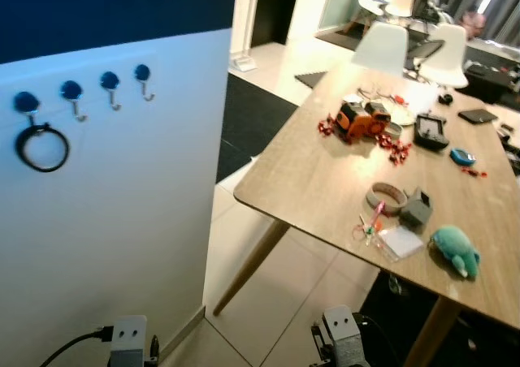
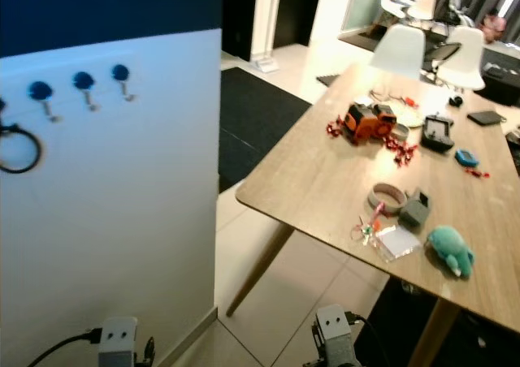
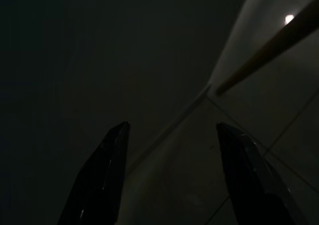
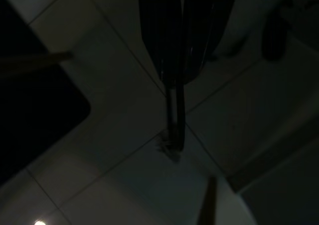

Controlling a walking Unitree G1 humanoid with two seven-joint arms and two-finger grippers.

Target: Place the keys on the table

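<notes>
Right gripper (image 4: 175, 75) hangs low, pointing at the pale tiled floor (image 4: 124, 175), with its fingers pressed together on a thin dark strip with a small jagged end, which I judge to be the keys (image 4: 173, 130). They dangle straight down in line with the fingers. The long light wooden table (image 1: 317, 180) lies ahead and to the right, well above the gripper, and the right arm is the nearer one. Left gripper (image 3: 172, 127) hangs idle with its fingers spread wide and nothing between them. The right wrist view is too dark to confirm what is held. A small wire ring with pink and green bits (image 1: 370, 224) on the table's near edge could also be keys; I cannot tell. The table's right end is cut off.
</notes>
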